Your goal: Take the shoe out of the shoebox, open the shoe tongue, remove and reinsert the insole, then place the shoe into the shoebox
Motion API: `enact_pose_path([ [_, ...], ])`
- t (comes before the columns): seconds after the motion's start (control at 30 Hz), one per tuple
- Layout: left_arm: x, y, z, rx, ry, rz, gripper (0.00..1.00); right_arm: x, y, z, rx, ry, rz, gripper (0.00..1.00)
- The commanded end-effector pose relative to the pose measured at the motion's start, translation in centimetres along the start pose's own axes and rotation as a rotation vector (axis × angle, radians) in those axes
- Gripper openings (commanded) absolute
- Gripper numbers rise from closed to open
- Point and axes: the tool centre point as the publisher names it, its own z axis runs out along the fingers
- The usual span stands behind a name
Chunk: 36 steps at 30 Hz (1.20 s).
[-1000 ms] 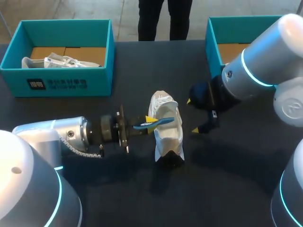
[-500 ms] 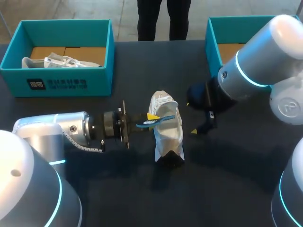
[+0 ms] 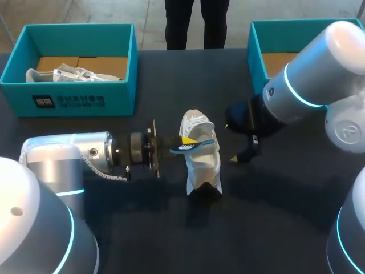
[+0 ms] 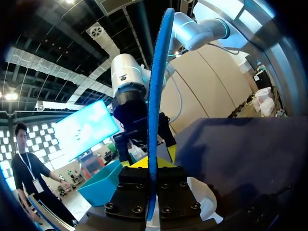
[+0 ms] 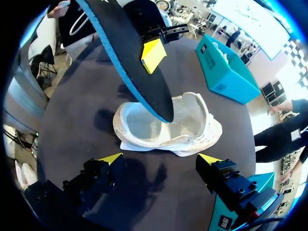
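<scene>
Jaws of left gripper (image 3: pixel 183 141) clamp insole (image 3: pixel 195 146), crosswise over shoe (image 3: pixel 203 165) mouth, mid-frame; right gripper (image 3: pixel 231 141) spread wide, just right.

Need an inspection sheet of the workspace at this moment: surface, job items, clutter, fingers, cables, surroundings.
Surface: dark table.
Job's things: white shoe lies mid-table; blue insole is held over it, tip at the shoe's opening; left shoebox holds a second shoe; right shoebox is partly hidden by the right arm.
Clutter: nothing seen.
Grippers: left gripper, fingers shut on the insole; right gripper, fingers open, beside the shoe, holding nothing.
Cables: coiled cable at the wrist of the left arm.
Surroundings: nothing seen reaching over the table.
</scene>
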Motion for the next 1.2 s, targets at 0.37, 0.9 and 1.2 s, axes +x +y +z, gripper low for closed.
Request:
enact_pose_path([
  [0.37,0.7,0.6,0.1,-0.003,0.008,-0.019,0.0,0.4,-0.1,-0.2,0.002,-0.008,0.001,1.0],
  [0.9,1.6,2.4,1.7,0.027,0.027,-0.051,0.0,0.4,-0.1,-0.2,0.002,-0.008,0.001,1.0],
  [1.2,2.0,3.3,1.2,-0.01,0.042,-0.059,0.0,0.4,-0.1,-0.2,0.002,-0.008,0.001,1.0],
])
